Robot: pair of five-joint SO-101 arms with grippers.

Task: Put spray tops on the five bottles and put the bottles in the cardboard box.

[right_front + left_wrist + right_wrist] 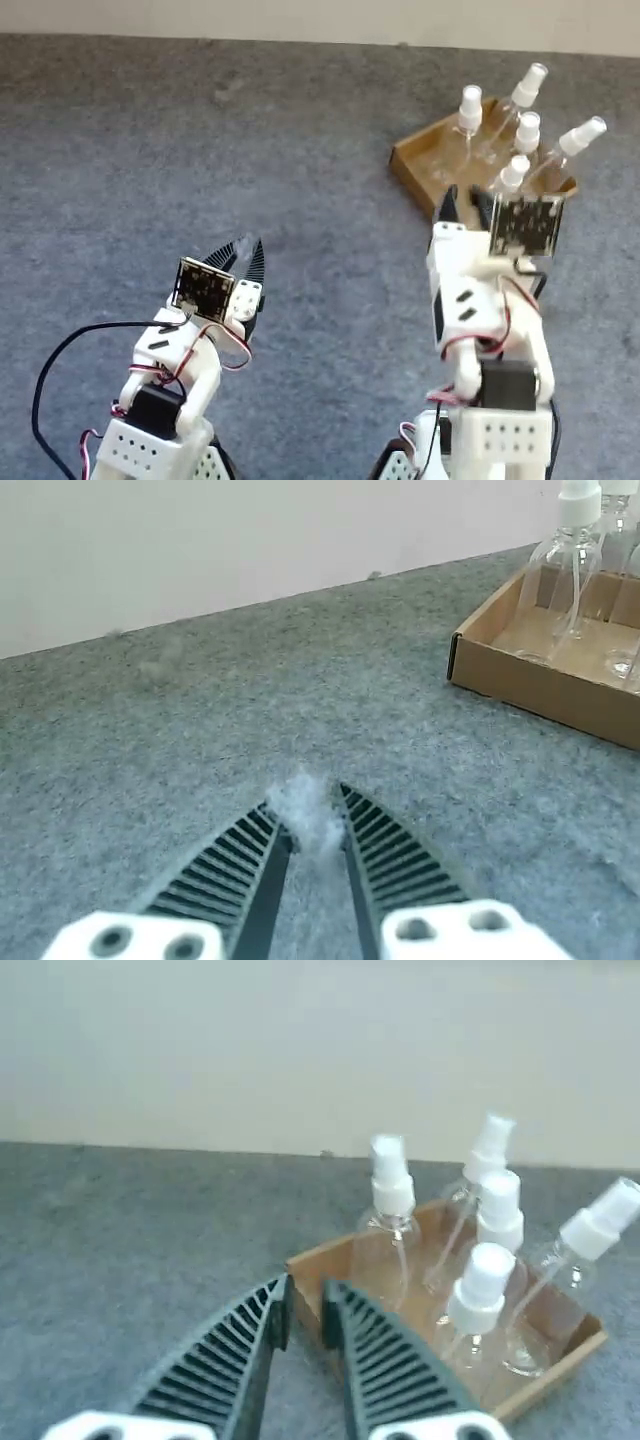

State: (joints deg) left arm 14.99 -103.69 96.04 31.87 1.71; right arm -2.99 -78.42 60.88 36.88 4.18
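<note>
The cardboard box (408,170) lies on the grey felt at the far right. Several clear bottles (470,110) stand or lean inside it, each with a white spray top. My right gripper (463,205) hovers just in front of the box's near edge, slightly open and holding nothing. In the right wrist view my right gripper (307,1305) points at the box (310,1280) and the bottles (392,1210). My left gripper (245,255) is over bare felt at the centre left, slightly open and empty. The left wrist view shows the left gripper (307,815) with the box (540,685) off to the side.
Grey felt (200,150) covers the whole table, with a pale wall along its far edge. A small tuft of white fluff (300,795) clings to the left fingertips. Wide free room stretches left of the box.
</note>
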